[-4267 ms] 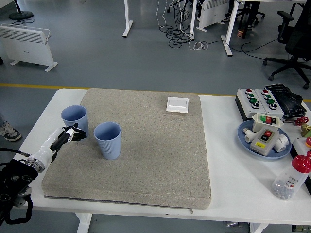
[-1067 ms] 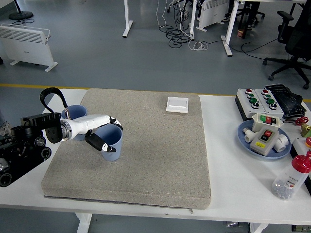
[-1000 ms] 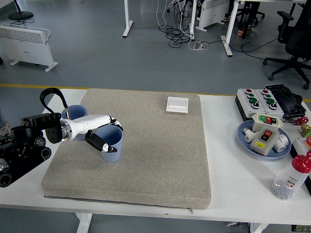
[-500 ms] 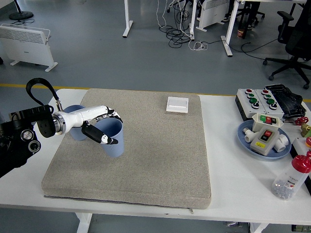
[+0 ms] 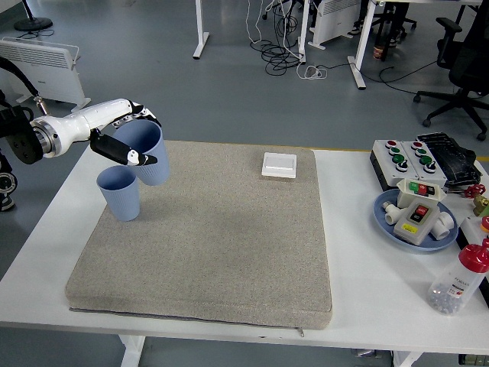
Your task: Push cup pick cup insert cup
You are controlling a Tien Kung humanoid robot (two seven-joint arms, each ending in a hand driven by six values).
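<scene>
Left hand (image 5: pixel 122 138): a blue cup is being gripped by it, a black finger (image 5: pixel 114 150) wrapped across the near wall and the others over the rim; the arm is being extended in from the left edge of the head view.

Held cup (image 5: pixel 147 154): it is being kept lifted above the mat, tilted with its mouth up and toward the left; it is being held just beside and above the other cup, to that cup's right.

Standing cup (image 5: pixel 121 193): it is being left upright on the mat near the mat's left edge, mouth open upward; whether it is being touched by the held cup cannot be told.

Mat (image 5: pixel 229 245): a grey-beige fabric pad is being used as the work surface, covering most of the white table (image 5: pixel 359 290).

White plate (image 5: pixel 279 164): a small square switch-like plate is lying flat on the mat near its far edge, well apart from both cups.

Blue dish (image 5: pixel 393 222): it is sitting on the table to the right of the mat, with a grey button box (image 5: pixel 417 217) and white fittings lying in it.

Control box (image 5: pixel 405 159): it is sitting beyond the dish, red and green buttons showing on top.

Bottle (image 5: pixel 458 280): a clear bottle with a red cap is standing near the table's right edge.
</scene>
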